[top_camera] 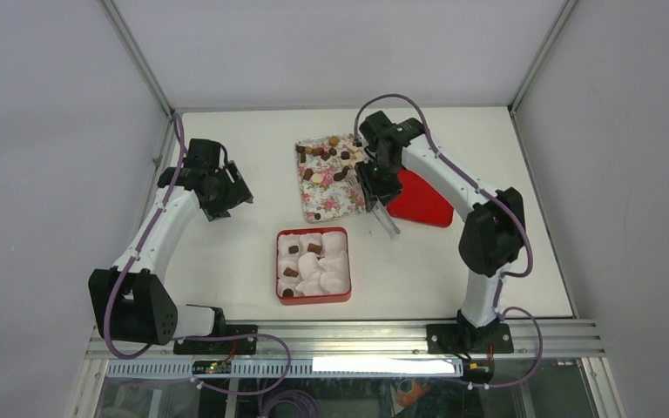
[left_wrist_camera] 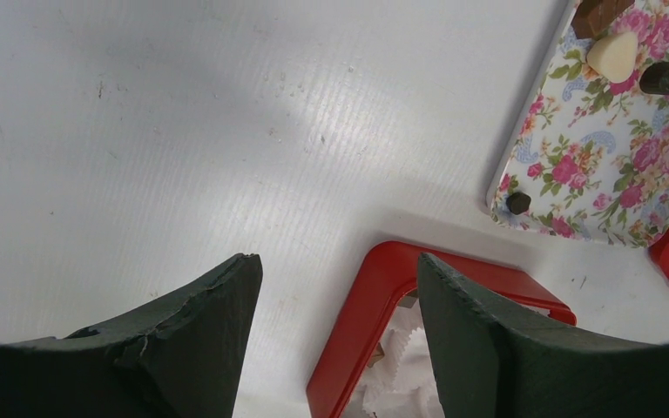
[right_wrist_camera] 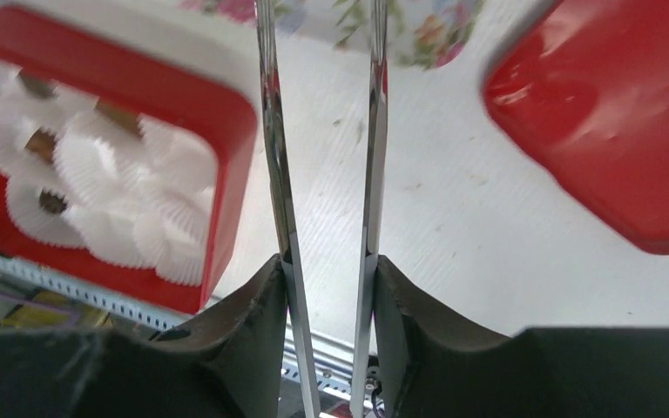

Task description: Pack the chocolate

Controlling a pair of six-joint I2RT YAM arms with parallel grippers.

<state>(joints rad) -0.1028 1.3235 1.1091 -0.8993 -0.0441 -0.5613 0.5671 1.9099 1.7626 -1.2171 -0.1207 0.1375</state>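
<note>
Box (top_camera: 314, 299), red, nearest the bases: white paper cups (top_camera: 331, 261), a few already holding pieces. Left end effector (left_wrist_camera: 335, 261) hovers wide open and empty beside its corner. Right end effector (right_wrist_camera: 327, 266) is clamped on metal tweezers (right_wrist_camera: 276, 174), blades apart. Loose chocolate (left_wrist_camera: 612, 54) lies beyond on the floral tray (top_camera: 331, 205). Advice: squeeze gently, lift straight, centre over an unfilled cup. Tweezer tips run out of frame, so whether they carry a piece cannot be told.

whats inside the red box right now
White paper cups fill the red box; four of them hold brown chocolates, and the rest look empty. Whatever lies beneath the cups is covered.
</note>
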